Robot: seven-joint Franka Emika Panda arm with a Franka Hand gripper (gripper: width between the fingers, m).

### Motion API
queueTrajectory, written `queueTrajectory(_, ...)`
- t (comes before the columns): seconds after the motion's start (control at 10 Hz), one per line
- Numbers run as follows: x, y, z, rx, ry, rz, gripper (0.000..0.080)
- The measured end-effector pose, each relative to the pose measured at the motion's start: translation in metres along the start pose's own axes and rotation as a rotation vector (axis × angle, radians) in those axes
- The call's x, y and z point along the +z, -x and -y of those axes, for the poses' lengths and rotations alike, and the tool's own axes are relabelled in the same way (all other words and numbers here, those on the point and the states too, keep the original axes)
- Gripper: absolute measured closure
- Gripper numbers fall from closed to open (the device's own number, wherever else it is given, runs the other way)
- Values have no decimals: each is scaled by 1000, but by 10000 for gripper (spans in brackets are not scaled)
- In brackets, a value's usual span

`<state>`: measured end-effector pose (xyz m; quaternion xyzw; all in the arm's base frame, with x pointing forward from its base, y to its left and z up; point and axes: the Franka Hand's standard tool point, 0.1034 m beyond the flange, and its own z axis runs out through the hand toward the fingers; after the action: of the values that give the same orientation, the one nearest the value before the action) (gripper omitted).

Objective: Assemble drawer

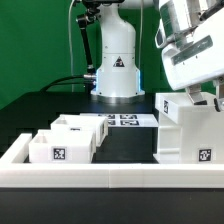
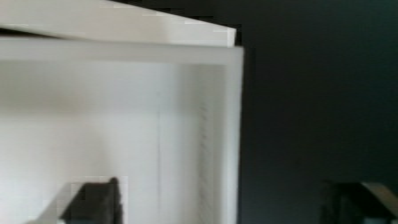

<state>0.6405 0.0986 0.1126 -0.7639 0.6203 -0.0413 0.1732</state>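
Observation:
The drawer's tall white casing (image 1: 185, 130) stands at the exterior view's right, tags on its front. Two small open-top trays, one nearer (image 1: 60, 148) and one behind it (image 1: 82, 127), sit at the left. My gripper (image 1: 205, 92) hangs right over the casing's top. In the wrist view the casing (image 2: 125, 120) fills most of the picture, with black table beside it. My gripper (image 2: 228, 203) is open: one fingertip (image 2: 93, 200) shows over the white casing, the other (image 2: 365, 200) over the table, with the casing's edge between them. Nothing is held.
The marker board (image 1: 125, 120) lies flat in the middle, before the arm's white base (image 1: 117, 70). A long low white rail (image 1: 110, 178) borders the table's front and left. Black table shows between the trays and the casing.

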Motion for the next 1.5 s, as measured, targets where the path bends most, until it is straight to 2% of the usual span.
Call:
queueTrajectory(0.1,-4,3,2,-25,-2,3,192)
queueTrajectory(0.2,-10,9,4,-54,6,14,159)
queueTrajectory(0.3,-20,13,7,-113,6,24,159)
queueTrajectory(0.4,-31,15,5,-164,1,25,151)
queueTrajectory(0.5,-37,16,0,-234,8,31,151)
queueTrajectory(0.6,-40,15,-4,-296,7,30,151)
queueTrajectory(0.9,-38,15,-5,-390,9,31,151)
queueTrajectory(1.0,-37,14,-7,-533,23,29,151)
queueTrajectory(1.1,-36,8,-14,-748,67,30,151)
queueTrajectory(1.2,-41,-4,-17,-901,94,31,151)
queueTrajectory(1.3,-43,-11,-17,-981,94,28,151)
queueTrajectory(1.5,-43,-11,-17,-1100,95,34,151)
